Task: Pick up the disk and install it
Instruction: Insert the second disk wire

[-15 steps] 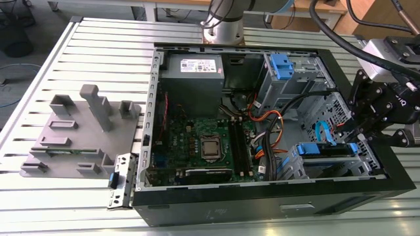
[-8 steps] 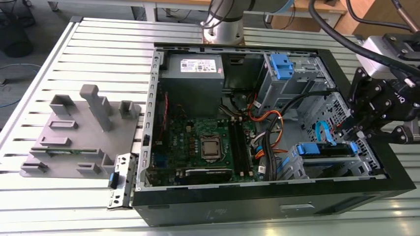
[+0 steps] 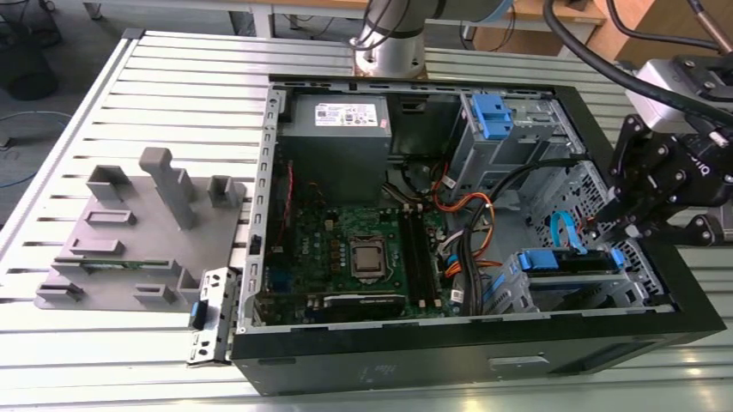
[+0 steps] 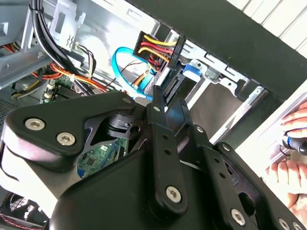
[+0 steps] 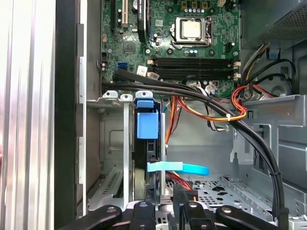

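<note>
Claw (image 3: 641, 225): black metal linkage, hanging over the open case's drive corner at the exterior view's right; fingers look drawn together on nothing, tips close to the power connector in the second wrist view.
Disk (image 3: 569, 263): flat drive in its blue plastic bracket, seated in the perforated steel cage (image 3: 596, 292), blue tab (image 5: 145, 123) showing.
Case (image 3: 458, 360): black tower lying open, green motherboard (image 3: 366, 249) exposed.
Bench (image 3: 172, 69): ribbed aluminium slats.
Hand (image 4: 292, 158): beside the case.
</note>
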You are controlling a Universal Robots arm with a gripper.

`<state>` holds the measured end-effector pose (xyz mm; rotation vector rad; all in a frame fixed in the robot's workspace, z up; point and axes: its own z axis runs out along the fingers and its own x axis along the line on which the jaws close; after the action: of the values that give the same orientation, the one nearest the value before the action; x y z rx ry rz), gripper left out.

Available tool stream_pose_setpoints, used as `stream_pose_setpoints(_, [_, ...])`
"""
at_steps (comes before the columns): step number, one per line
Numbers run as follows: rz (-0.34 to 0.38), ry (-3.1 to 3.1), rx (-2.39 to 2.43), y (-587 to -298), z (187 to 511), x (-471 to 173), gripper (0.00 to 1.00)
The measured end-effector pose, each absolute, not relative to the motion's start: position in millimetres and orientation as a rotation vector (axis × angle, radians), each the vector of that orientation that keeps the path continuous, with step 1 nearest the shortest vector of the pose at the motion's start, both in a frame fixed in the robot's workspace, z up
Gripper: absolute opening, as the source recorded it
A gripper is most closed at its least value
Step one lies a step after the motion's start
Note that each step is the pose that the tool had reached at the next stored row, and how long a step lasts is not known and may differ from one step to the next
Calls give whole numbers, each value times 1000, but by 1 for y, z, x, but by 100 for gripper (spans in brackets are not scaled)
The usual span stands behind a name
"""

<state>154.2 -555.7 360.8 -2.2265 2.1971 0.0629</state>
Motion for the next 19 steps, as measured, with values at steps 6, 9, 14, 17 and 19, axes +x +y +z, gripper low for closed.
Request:
stream_pose_setpoints(6, [63,2197,-2226,-555,361,161,29])
stream_pose_setpoints(9, [63,2197,-2227,-555,361,165,29])
stream_pose_setpoints(14, [63,2197,-2227,-555,361,167,29])
stream_pose_setpoints(17, [63,2197,-2227,-553,360,168,29])
stream_pose_setpoints(19, [63,2197,-2227,-553,360,169,29])
